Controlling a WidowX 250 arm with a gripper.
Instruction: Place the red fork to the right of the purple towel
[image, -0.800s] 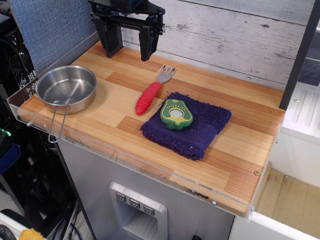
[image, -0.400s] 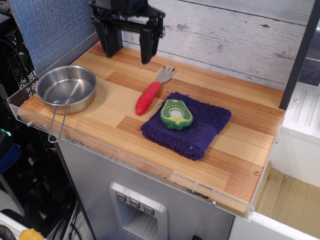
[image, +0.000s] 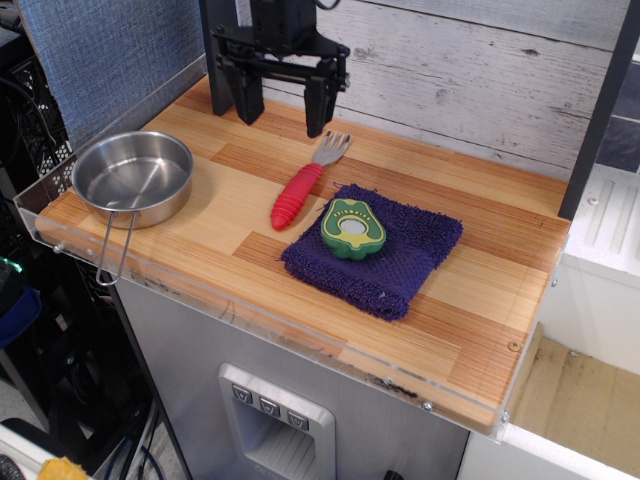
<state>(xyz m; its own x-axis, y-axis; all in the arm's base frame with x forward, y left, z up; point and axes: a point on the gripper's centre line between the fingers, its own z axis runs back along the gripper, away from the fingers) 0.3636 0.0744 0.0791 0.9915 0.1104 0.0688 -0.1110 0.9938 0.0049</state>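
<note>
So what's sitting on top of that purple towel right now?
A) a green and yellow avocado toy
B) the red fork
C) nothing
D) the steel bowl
A: the avocado toy lies on the purple towel, while the red fork rests on the wood beside it.

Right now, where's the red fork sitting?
The red fork lies flat on the wooden tabletop, just left of the purple towel, tines pointing toward the back wall. The open gripper hangs behind it.
</note>
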